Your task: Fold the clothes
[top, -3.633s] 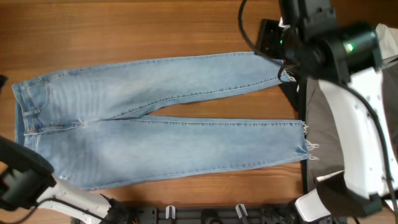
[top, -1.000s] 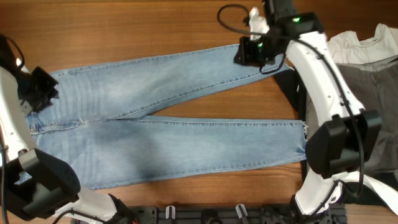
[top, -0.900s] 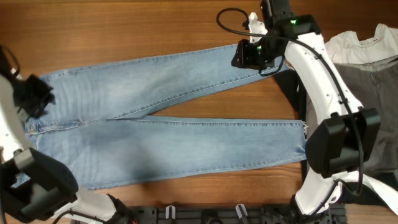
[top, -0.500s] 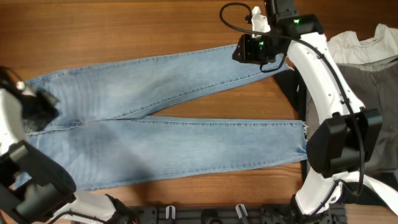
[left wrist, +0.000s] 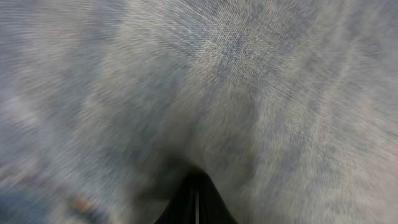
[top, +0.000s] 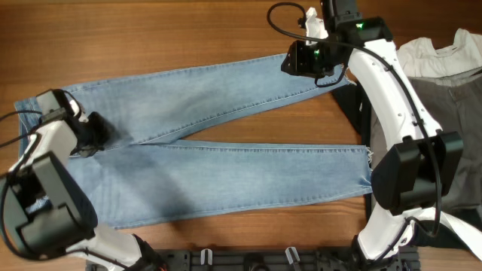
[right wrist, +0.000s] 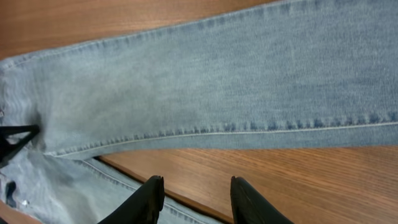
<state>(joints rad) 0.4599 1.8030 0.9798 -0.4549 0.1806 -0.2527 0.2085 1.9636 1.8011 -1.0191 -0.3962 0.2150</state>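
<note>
Here, the light-blue denim jeans (top: pixel 226 150) are being presented flat on the wooden tabletop (top: pixel 151 38). Their long axis is running left to right, with the waist at the left and the frayed hems (top: pixel 370 169) at the right. The legs are being shown splayed in a shallow V. The far leg (top: pixel 226 86) is angling toward the far right and the near leg (top: pixel 226 181) is lying almost level, with a wedge of bare wood between them.

The left gripper (top: pixel 92 134) is being pressed onto the denim just at the crotch, where the legs part. In its wrist view the fingertips are being shown tight together against blurred woven cloth. Whether a pinch of fabric is caught between them cannot be told. The right gripper (top: pixel 301 62) is being held above the far leg, close to its hem, with its jaws partly apart and nothing between them.

So the left arm is being placed nearer the waist and the right arm nearer the hems. Judged from this layout, a lengthwise fold would be turning on the far leg being carried toward the near one. The denim is being read as faded, soft and medium-weight, likelier to drape than to hold a crease. At the far right, grey trousers (top: pixel 452 113) and a white top (top: pixel 433 53) are being left heaped.
</note>
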